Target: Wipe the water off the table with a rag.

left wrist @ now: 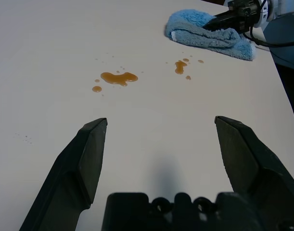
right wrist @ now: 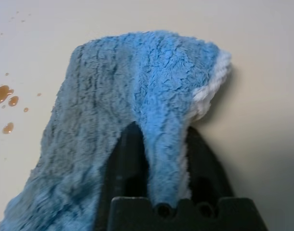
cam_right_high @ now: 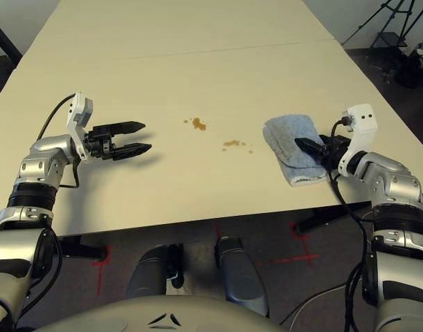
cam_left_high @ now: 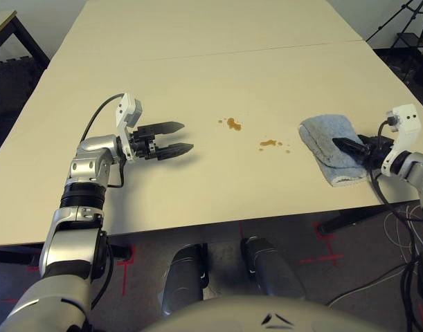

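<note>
Currently, a pale beige desk (cam_left_high: 163, 83) spreads out before the robot, who sits at six o'clock. The right claw (right wrist: 162, 127), toward three o'clock, is gripping a bunched fold of the light blue rag (right wrist: 98, 91), its whitish hem (right wrist: 211, 86) beside the fingers. The rest of the rag lies on the desk. From the rag, brownish-orange water sits toward nine o'clock: a small splotch with droplets (cam_left_high: 268, 142) nearby, and another splotch (cam_left_high: 233, 124) farther along, toward ten. The left claw (cam_left_high: 188, 137) is open and empty, on the far side of the water.

The wiping has yet to reach these spots. Because only one fold is pinched, a fast sweep could drag the cloth out of the claw or roll it into a rope, leaving droplets behind. Pressing too lightly might skim over the liquid; pushing with a loose edge could smear it toward the left claw. That claw might also block a long stroke toward nine o'clock if it stays put. Pressing too hard could scrape the fingertips on the desk.
</note>
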Robot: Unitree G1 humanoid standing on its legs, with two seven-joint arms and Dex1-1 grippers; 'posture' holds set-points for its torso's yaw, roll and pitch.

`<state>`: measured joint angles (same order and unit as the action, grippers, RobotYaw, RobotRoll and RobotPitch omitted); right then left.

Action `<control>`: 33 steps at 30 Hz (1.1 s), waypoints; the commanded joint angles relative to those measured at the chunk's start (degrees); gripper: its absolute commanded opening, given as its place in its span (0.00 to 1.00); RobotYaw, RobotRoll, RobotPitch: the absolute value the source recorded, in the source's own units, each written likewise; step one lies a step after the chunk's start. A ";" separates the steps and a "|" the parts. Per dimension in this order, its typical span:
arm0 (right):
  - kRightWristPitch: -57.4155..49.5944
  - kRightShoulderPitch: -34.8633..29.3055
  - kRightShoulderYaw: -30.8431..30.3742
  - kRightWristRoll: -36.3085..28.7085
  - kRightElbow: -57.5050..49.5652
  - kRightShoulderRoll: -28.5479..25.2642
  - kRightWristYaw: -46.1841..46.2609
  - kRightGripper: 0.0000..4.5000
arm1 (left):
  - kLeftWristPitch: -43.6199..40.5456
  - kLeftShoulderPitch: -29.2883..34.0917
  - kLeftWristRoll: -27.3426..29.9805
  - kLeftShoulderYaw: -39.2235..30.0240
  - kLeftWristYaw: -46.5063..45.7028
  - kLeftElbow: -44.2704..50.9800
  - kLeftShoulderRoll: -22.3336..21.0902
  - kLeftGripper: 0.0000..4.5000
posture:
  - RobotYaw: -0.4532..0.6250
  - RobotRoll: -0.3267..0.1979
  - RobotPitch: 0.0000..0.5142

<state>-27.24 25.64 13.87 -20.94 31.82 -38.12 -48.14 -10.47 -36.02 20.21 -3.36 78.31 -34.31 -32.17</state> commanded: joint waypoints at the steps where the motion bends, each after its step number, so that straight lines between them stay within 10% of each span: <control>1: -1.19 -0.49 -1.69 1.35 2.04 0.88 0.36 0.03 | 0.21 0.03 -0.05 -0.15 -0.24 0.93 -0.50 1.00 | 0.12 0.62 0.28; 13: -13.81 6.45 7.41 -10.00 -4.17 4.51 3.66 0.01 | 0.50 0.03 -0.11 -0.34 -0.47 0.73 -0.83 1.00 | 0.13 0.62 0.28; 33: -8.27 3.16 -3.26 0.33 -5.54 7.24 9.12 0.01 | 0.76 1.04 0.00 -0.11 -0.82 1.65 -0.65 1.00 | 0.14 0.62 0.27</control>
<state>-34.84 30.56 12.47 -22.07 26.50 -31.59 -39.68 -9.97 -35.56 20.22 -3.43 77.49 -33.99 -32.39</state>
